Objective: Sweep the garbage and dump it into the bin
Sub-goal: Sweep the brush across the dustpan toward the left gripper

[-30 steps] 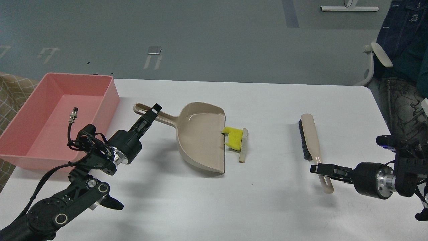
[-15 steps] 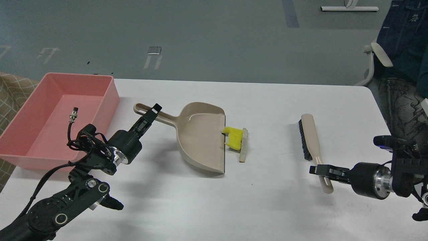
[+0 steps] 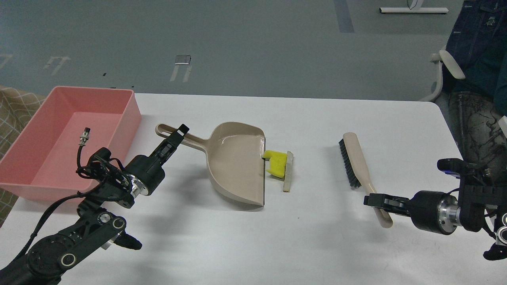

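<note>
The garbage lies mid-table: a yellow foam chunk [image 3: 277, 162] and a thin beige stick [image 3: 288, 172], both right at the open lip of the beige dustpan [image 3: 237, 162]. My left gripper [image 3: 177, 136] is shut on the dustpan's long handle. My right gripper [image 3: 373, 200] is shut on the handle of the beige hand brush [image 3: 353, 160]. The brush is tilted, with its black bristles facing left, well to the right of the garbage. The pink bin [image 3: 132, 116] stands at the table's far left and looks empty.
The white table [image 3: 317, 245] ends on the right beneath my right arm. A chair with a person in dark jeans [image 3: 471, 79] is at the far right. A checked cloth [image 3: 16, 107] lies beyond the bin on the left.
The brush has swung left toward the garbage, with its head tilted, as my right gripper moved slightly left. The dustpan and my left gripper have shifted a little left.
</note>
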